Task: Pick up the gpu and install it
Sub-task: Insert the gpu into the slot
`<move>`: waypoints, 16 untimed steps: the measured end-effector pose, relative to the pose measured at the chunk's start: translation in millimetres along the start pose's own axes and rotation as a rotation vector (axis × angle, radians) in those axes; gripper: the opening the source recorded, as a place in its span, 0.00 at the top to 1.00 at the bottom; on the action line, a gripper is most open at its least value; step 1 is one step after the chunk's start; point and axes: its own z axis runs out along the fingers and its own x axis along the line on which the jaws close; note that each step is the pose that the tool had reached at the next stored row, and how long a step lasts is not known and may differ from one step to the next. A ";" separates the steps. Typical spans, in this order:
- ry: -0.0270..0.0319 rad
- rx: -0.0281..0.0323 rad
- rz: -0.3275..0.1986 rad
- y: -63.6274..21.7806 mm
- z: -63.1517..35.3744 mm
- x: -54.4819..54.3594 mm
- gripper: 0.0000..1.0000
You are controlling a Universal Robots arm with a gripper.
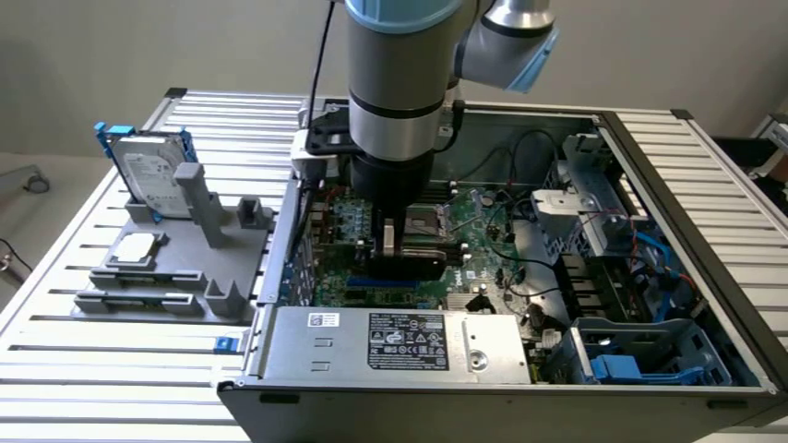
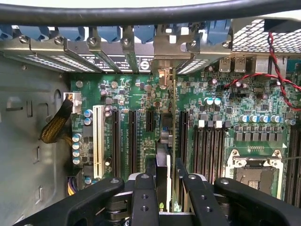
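From my remote seat I see the arm (image 1: pixel 394 83) standing almost straight down into the open computer case (image 1: pixel 689 185), wrist vertical, its end effector (image 1: pixel 397 231) low over the motherboard (image 1: pixel 474 221).

On the wrist view the end effector (image 2: pixel 165 188) is clamped on the gpu (image 2: pixel 163 162): the two black fingers (image 2: pixel 144 188) press on either face of the thin card, which stands on edge between them. The card runs straight away from the fingers, along the black expansion slots (image 2: pixel 133 141) of the green board, and its silver end bracket (image 2: pixel 163 70) reaches the row of rear slot covers (image 2: pixel 108 44) at the case wall. Whether its lower edge sits in a slot, I cannot tell. A white slot (image 2: pixel 98 141) lies a few slots off to one side, and the processor socket (image 2: pixel 254 169) to the other.

In the exterior view the gpu (image 1: pixel 407 266) shows as a dark block just under the fingers. The power supply (image 1: pixel 394 341) lies nearer the camera. Towards the exterior view's left, on the slatted counter (image 1: pixel 74 369), a grey fixture (image 1: pixel 173 268) carries a hard drive (image 1: pixel 148 175) and a processor chip (image 1: pixel 136 247), well apart from the end effector.
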 end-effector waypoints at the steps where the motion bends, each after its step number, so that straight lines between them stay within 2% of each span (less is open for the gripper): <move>1: -0.0001 -0.0005 0.000 0.0 0.3 0.0 0.73; 16: -0.0013 -0.0078 0.000 0.7 5.6 0.2 0.73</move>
